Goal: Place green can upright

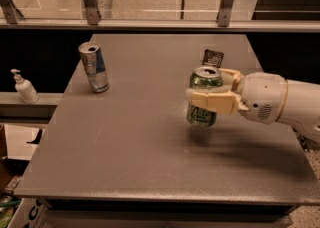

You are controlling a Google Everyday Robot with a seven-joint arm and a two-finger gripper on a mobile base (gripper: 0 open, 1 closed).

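The green can (202,114) stands upright, right of the middle of the grey table (135,142), with its silver top and pull-tab facing up. My gripper (207,92) reaches in from the right on a white arm. Its cream fingers (212,101) wrap around the can's upper half, shut on it. The can's base is at or just above the table surface; I cannot tell whether it touches.
A slimmer silver-and-blue can (94,67) stands upright at the table's back left. A small dark packet (213,58) lies behind the green can. A white pump bottle (24,87) stands on a ledge to the left. A glass railing runs behind the table.
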